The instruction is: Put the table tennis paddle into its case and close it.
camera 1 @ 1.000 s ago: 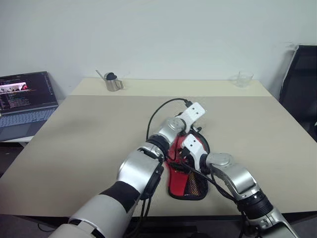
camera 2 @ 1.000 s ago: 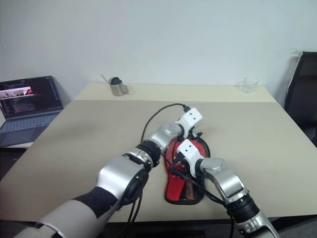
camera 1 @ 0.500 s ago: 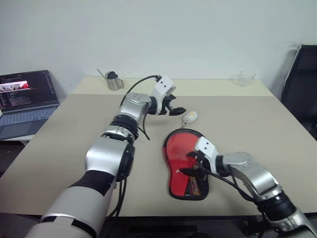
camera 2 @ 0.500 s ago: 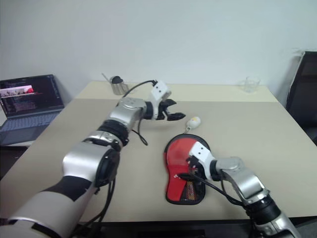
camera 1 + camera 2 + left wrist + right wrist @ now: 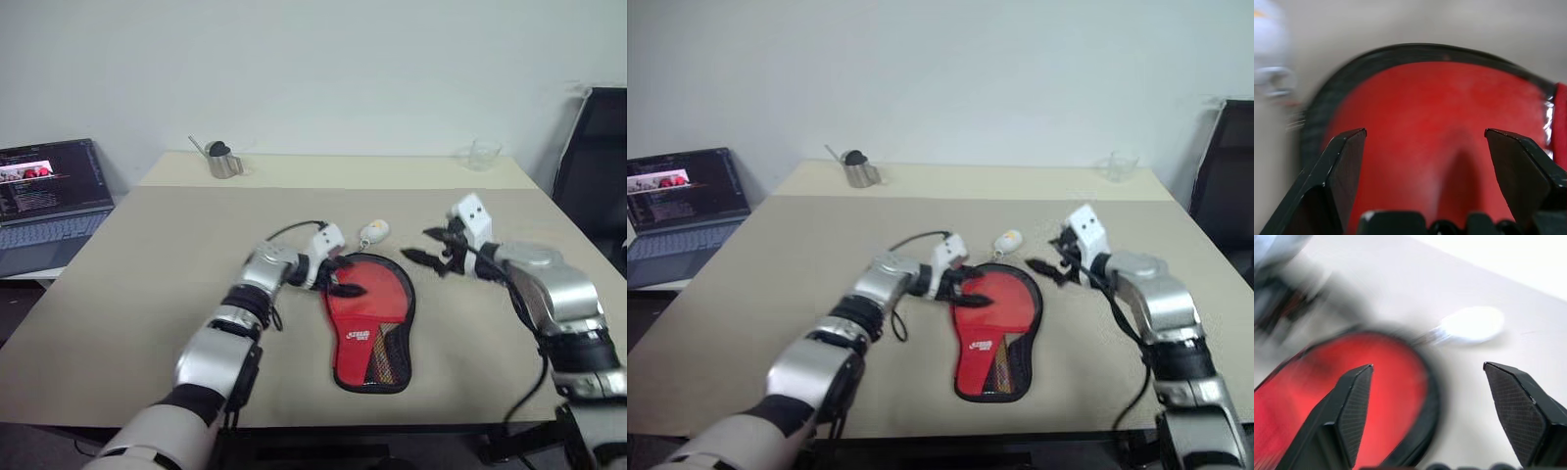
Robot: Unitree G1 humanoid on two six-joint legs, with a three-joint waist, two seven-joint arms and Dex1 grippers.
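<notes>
The case [image 5: 370,315] lies flat near the table's front, red side up, with its white logo and black mesh pocket [image 5: 390,358] toward me. The table tennis paddle is hidden. My left gripper [image 5: 345,279] hovers at the case's upper left edge; its fingers [image 5: 1347,161] stand open with nothing between them, and the red fabric [image 5: 1420,127] lies just beyond. My right gripper [image 5: 423,253] hangs open in the air, to the right of the case's round end and apart from it.
A small white oval tag [image 5: 373,231] lies just beyond the case's round end. A metal cup [image 5: 223,162] and a clear glass [image 5: 482,154] stand at the table's far edge. A laptop [image 5: 49,196] sits off to the left, a black chair [image 5: 593,166] to the right.
A second ago both grippers were over the case. The left swung to the far side, then came back down to the case's left edge. The right lifted off the handle end, up and right.
</notes>
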